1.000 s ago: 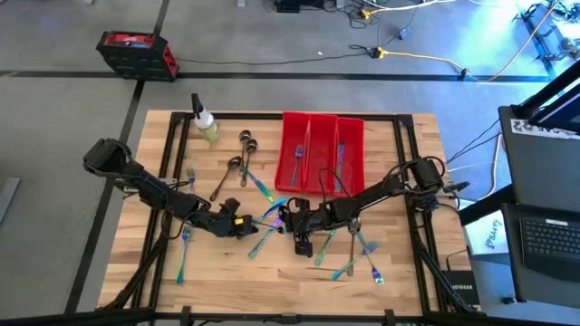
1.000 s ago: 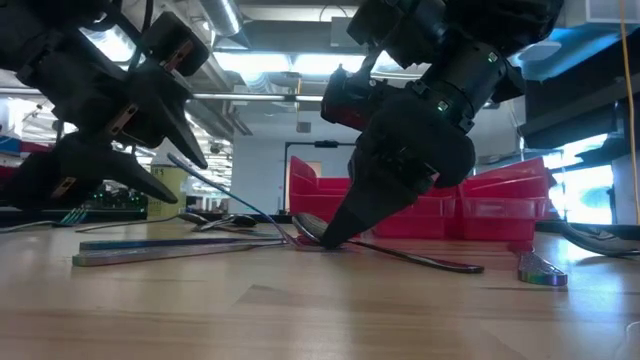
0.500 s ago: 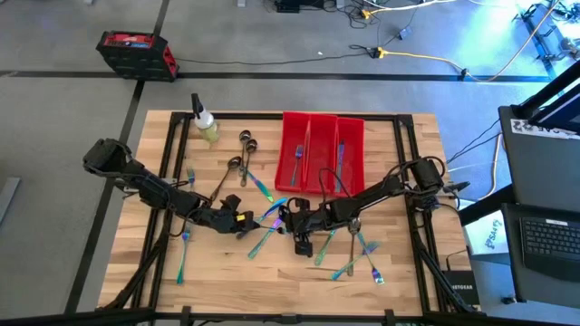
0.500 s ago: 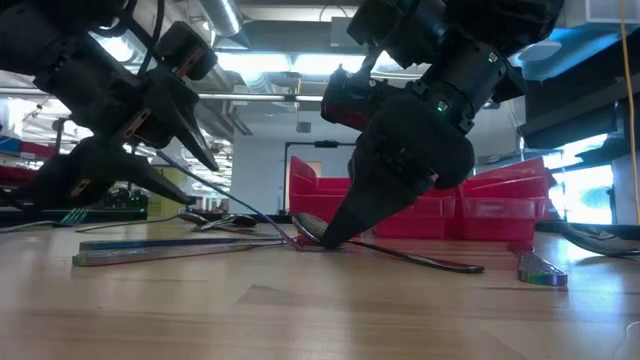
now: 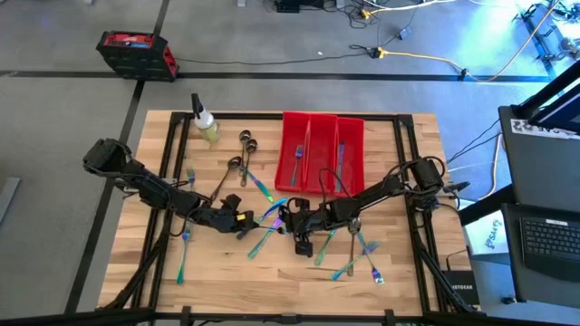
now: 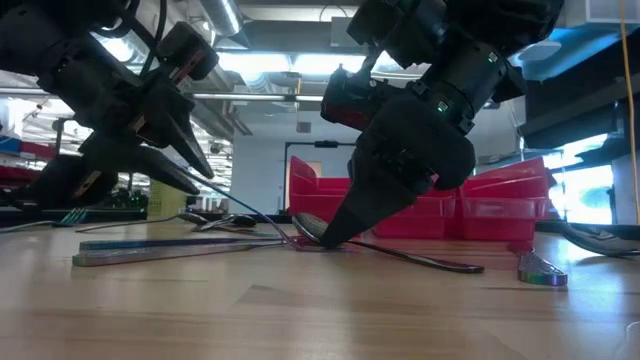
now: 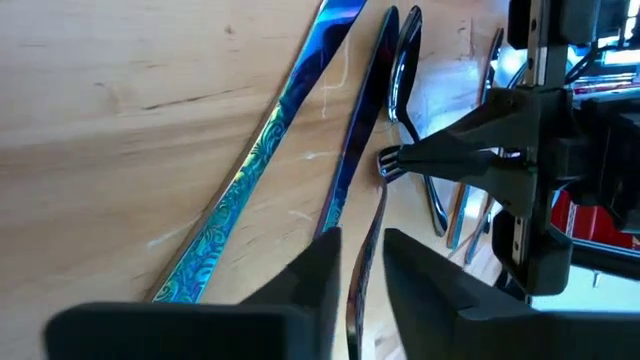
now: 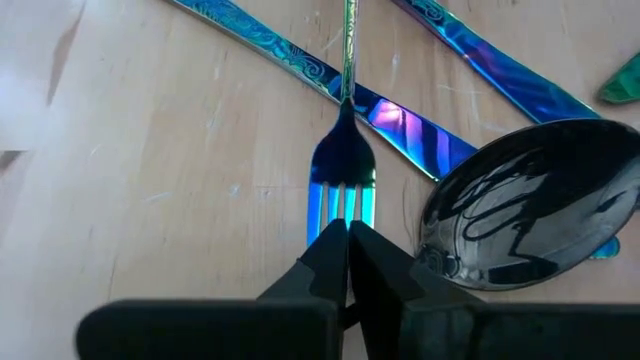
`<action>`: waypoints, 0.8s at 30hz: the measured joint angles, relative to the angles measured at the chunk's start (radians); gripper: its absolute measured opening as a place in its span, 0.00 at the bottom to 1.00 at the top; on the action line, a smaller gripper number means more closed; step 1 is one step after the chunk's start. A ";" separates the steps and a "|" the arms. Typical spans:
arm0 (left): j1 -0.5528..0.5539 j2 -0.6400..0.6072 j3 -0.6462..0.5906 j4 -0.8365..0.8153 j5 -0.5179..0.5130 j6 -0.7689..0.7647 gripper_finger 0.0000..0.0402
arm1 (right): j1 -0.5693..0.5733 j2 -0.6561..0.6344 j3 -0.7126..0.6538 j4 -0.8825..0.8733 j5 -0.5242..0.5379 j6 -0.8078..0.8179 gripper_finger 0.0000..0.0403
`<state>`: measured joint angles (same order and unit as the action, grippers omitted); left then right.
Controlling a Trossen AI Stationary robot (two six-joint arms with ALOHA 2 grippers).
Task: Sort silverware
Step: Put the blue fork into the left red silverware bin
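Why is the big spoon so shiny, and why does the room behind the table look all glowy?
In the right wrist view the dark spoon mirrors the ceiling lights like a curved mirror, and the fork flashes blue. In the low view bright ceiling lights behind make the right pincer and left pincer dark shapes, and the red bins look soft.

The fork [image 8: 343, 190] tines' tips are hidden behind the right end effector [image 8: 347, 245].

Two dark jointed arms; black fingers
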<state>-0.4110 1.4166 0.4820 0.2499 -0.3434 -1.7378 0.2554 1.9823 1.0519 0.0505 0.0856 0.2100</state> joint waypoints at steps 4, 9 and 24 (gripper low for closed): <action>0.000 0.000 0.000 0.031 0.000 0.017 0.07 | 0.000 0.000 0.000 0.000 0.000 0.000 0.00; 0.000 -0.001 0.000 0.034 -0.001 0.018 0.02 | 0.000 0.000 0.000 0.000 0.000 0.000 0.00; -0.003 -0.001 0.000 0.035 -0.019 0.054 0.00 | -0.001 0.000 0.002 0.005 -0.036 0.072 0.00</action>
<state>-0.4145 1.4158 0.4820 0.2852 -0.3623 -1.6836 0.2546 1.9823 1.0534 0.0553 0.0492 0.2818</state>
